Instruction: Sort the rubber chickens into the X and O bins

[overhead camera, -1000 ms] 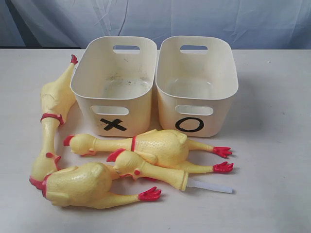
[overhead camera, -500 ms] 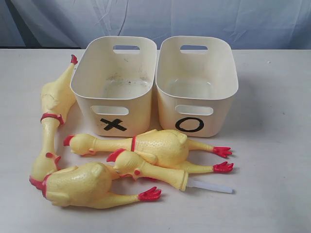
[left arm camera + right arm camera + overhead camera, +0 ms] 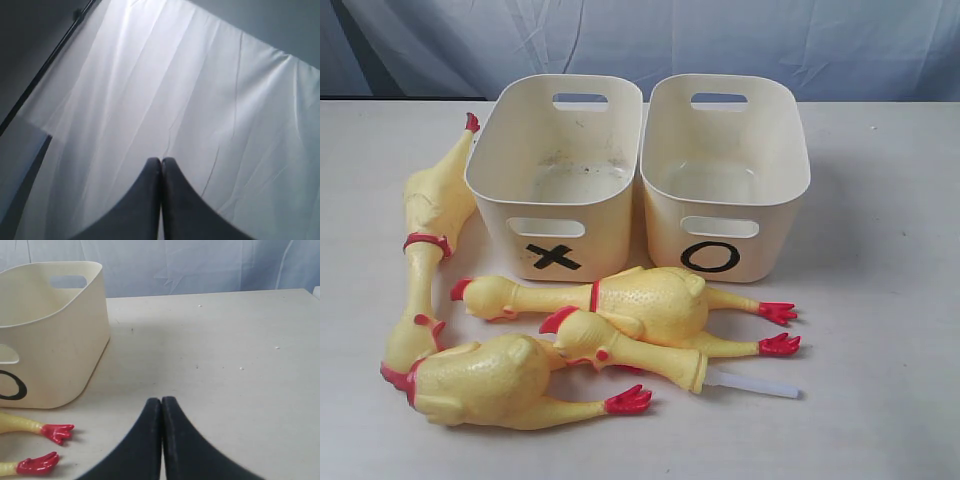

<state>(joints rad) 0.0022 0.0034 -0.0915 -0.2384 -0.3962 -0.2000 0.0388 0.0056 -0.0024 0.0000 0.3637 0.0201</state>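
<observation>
On surface: four chickens lay in front of and beside two bins, none inside either bin.
Left chicken [image 3: 433,200]: longest one, stretched along the X bin's left side, red feet toward the back, neck band about halfway down, head toward the front.
Middle chicken [image 3: 655,298]: lay across the front of both bins, just clear of them, head to the left below the X, two red feet out to the right below the O.
Head piece [image 3: 640,352]: a head and neck only, resting against the middle chicken's near side, comb to the left, white tube sticking out to the right.
Front chicken [image 3: 485,380]: plump body nearest the camera, one red foot pointing right, its left end close to the left chicken's head.
X bin [image 3: 595,245]: stood upright at left, black X on the near wall, dark smudges on its floor.
O bin [image 3: 760,250]: stood upright just beside the X bin, black O on the near wall.
Right pincer [image 3: 161,405]: fingers pressed together, holding nothing, facing the bare surface [image 3: 880,300] to the right of the O bin [image 3: 60,340], with the middle chicken's feet [image 3: 57,431] near.
Left pincer [image 3: 161,165]: fingers pressed together, holding nothing, aimed at a white cloth [image 3: 175,100].
</observation>
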